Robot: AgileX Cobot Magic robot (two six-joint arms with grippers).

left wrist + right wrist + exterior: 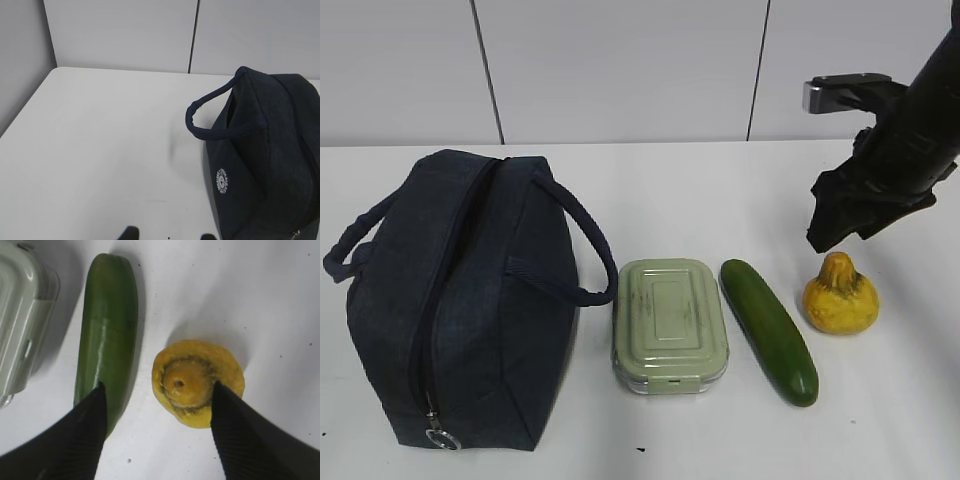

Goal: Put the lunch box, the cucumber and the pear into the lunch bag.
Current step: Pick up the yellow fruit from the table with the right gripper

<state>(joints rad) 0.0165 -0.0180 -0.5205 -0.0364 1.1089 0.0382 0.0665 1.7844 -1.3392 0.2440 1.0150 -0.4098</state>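
Note:
The navy lunch bag (460, 300) stands at the left, zipper shut, ring pull at its near end; it also shows in the left wrist view (265, 160). The pale green lunch box (670, 322), the cucumber (770, 328) and the yellow pear (840, 297) lie in a row to its right. My right gripper (157, 387) is open and empty, hovering above the pear (197, 381), with the cucumber (107, 330) under its left finger. My left gripper (167, 235) is open and empty over bare table left of the bag; only its fingertips show.
The white table (720, 190) ends at a grey panelled wall behind. The bag's two loop handles (575, 240) stick out to its sides. The lunch box corner (20, 315) shows at the left of the right wrist view.

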